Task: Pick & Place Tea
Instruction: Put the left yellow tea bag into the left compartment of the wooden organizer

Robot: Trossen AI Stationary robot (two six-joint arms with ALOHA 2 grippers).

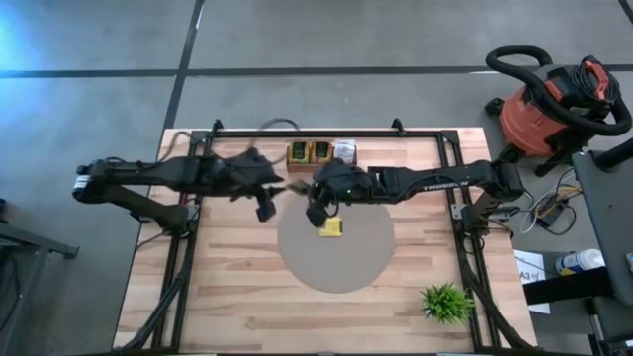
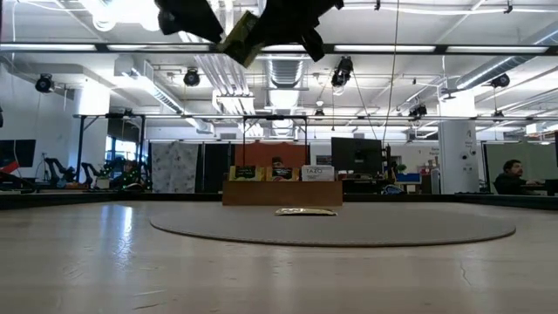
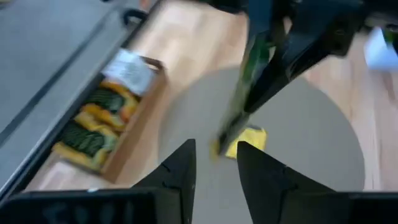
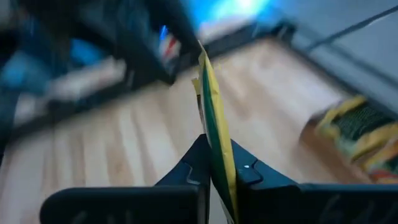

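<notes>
Mid-handoff, above the tabletop [image 1: 237, 297]. Right pincer [image 4: 214, 177] clamped on a tea packet [image 4: 214, 130], gripping its lower edge, packet standing on edge with long axis running up and away from the fingers. Held in the air over the far edge of the grey round mat [image 1: 336, 259], just in front of the tray [image 1: 321, 153]. From the left wrist view, packet [image 3: 249, 81] seen edge-on, hanging steeply from the right pincer, flat faces to the sides, lower end slanted down toward the mat. In the low view, packet [image 2: 241, 37] visible at the very top, tilted, between the two pincers.

Left pincer [image 3: 214, 158] parted a narrow way, nothing between the fingers, facing the packet from just beside it. Looks like just let go, or about to take; cannot say which.

Progress: late. One yellow packet [image 1: 331, 227] flat on the mat, near its middle, roughly square so no real long axis, edges a bit skewed to the tabletop edges. Tray at the far side of the tabletop with packets in its compartments: two yellow-dark stacks, one white at the right end. Count not readable.

Left to do, as a judgement: put the held packet into the tray, then the one from the mat. Direction of transfer assumed mat to tray; not certain.
</notes>
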